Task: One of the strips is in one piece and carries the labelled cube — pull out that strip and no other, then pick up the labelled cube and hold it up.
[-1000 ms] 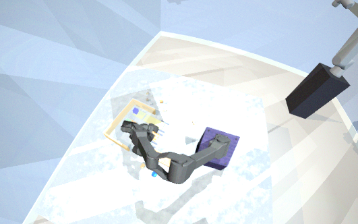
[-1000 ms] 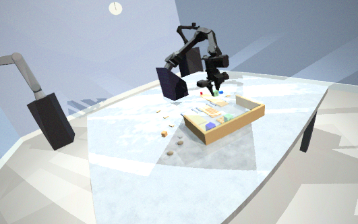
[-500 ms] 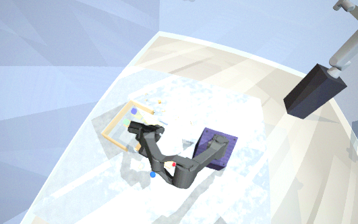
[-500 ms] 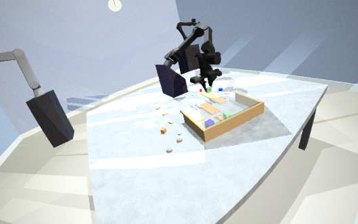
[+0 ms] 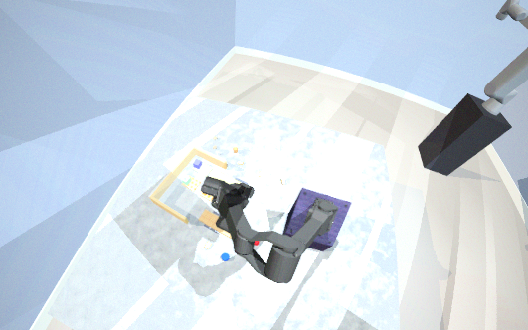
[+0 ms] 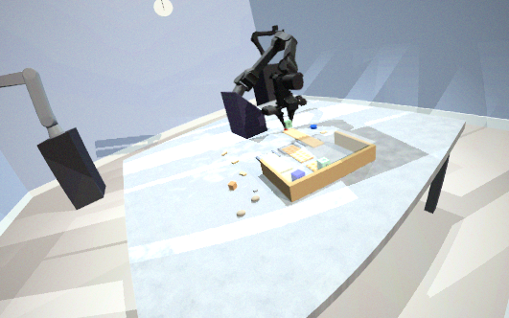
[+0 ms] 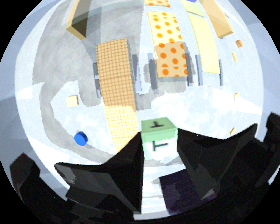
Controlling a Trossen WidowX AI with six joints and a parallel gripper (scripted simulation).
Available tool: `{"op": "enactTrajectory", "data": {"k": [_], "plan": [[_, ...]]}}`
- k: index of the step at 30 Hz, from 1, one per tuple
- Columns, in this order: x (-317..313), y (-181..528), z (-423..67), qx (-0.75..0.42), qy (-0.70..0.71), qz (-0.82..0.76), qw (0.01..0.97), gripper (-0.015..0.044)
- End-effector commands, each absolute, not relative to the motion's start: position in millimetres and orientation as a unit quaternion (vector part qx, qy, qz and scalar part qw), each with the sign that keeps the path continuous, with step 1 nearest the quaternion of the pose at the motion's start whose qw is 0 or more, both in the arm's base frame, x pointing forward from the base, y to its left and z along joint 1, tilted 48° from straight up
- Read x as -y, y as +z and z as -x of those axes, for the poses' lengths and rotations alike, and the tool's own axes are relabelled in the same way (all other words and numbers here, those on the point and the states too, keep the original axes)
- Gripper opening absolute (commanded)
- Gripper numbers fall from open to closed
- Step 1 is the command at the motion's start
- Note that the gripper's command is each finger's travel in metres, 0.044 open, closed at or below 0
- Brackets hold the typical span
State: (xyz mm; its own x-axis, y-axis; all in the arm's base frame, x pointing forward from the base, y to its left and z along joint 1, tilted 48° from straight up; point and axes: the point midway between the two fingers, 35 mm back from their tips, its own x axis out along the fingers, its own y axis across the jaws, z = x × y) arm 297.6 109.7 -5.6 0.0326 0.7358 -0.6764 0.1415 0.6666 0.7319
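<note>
1. Wrist view: from where I'm standing, the gripper (image 5: pixel 232 192) (image 6: pixel 288 126) (image 7: pixel 159 139) has its jaws clenched on the green labelled cube (image 6: pixel 288 124) (image 7: pixel 159 131), which shows a T. From above, the arm hides that cube.
2. The checked strip (image 5: pixel 210 219) (image 6: pixel 311 141) (image 7: pixel 116 75) reaches from the open side of the tray (image 5: pixel 169 211) (image 6: pixel 335 173) (image 7: pixel 218 17) to beside the cube. I judge the pulling done and the lift in hand, but can't tell how far the cube is off the surface.
3. If a fingertip catches the strip's near end, the lift could drag or tip it; straight up looks safest.
4. The cube sits near the tips, so a shallow grip might let it swivel or drop if the arm jerks.
5. A sideways swing while low could knock the blue disc (image 5: pixel 225 256) (image 6: pixel 313 126) (image 7: pixel 81 138) or nudge the dotted strip (image 6: pixel 302 154) (image 7: pixel 172 59), and that one must stay put.
</note>
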Motion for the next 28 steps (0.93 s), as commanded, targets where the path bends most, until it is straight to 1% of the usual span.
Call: {"op": "enactTrajectory", "data": {"k": [1,28], "plan": [[-94.8,9.2,-297.9,-0.651,0.237,-0.334,0.640,0.0000],[-91.9,12.0,-297.6,-0.651,0.237,-0.334,0.640,0.0000]]}}
